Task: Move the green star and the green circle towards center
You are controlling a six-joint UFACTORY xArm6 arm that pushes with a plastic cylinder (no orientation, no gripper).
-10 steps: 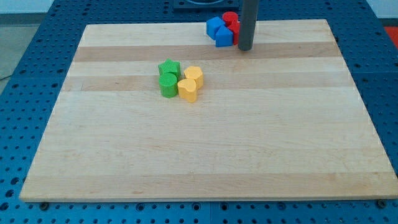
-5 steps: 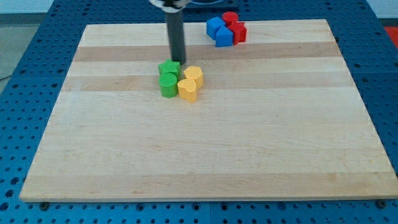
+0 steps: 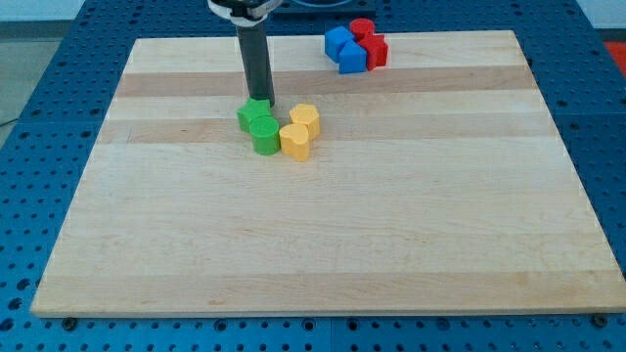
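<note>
The green star (image 3: 251,114) lies left of the board's middle, toward the view's top. The green circle (image 3: 264,136) touches it just below and to the right. My tip (image 3: 261,102) stands at the star's top right edge, touching it. The rod rises from there to the view's top.
Two yellow blocks (image 3: 302,131) sit against the right side of the green circle. A cluster of two blue (image 3: 343,48) and two red blocks (image 3: 370,42) lies at the top edge of the wooden board (image 3: 391,215). Blue pegboard surrounds the board.
My tip moved from the red and blue cluster leftward and down to the green star. The star has shifted a little to the view's left.
</note>
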